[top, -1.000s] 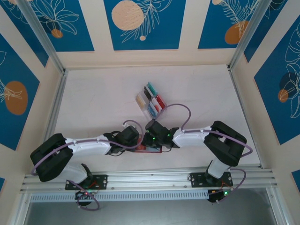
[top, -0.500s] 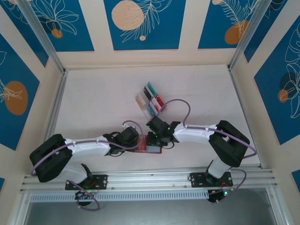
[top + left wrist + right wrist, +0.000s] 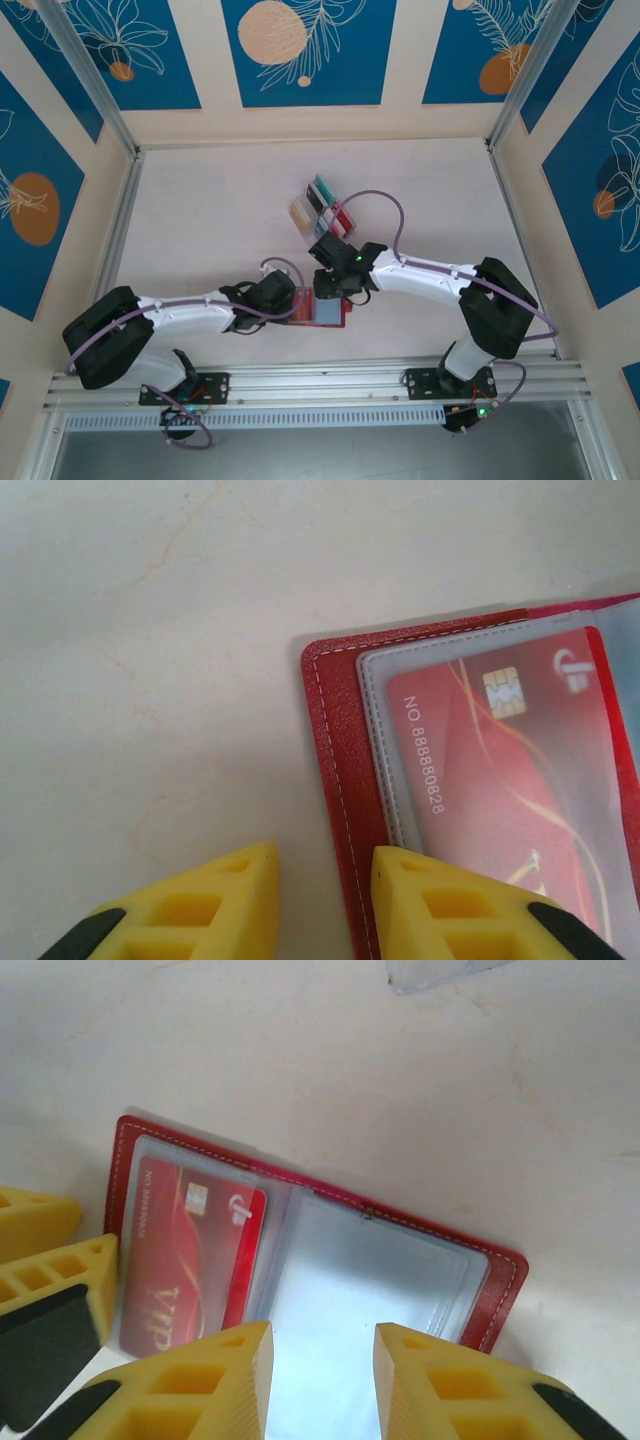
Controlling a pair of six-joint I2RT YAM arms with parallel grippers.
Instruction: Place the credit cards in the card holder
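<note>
While card holder (image 3: 497, 1290) lies open: long axis left-to-right, bare bench (image 3: 300, 1050) around.
Left hand (image 3: 325, 855): parted, straddling its edge.
Right hand (image 3: 322, 1335): parted, empty.

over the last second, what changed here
The right gripper pulled back from the card holder toward the clear rack, jaws open and empty, uncovering the holder's clear sleeves. The left gripper stayed at the holder's left edge; holder and rack did not move.
</note>
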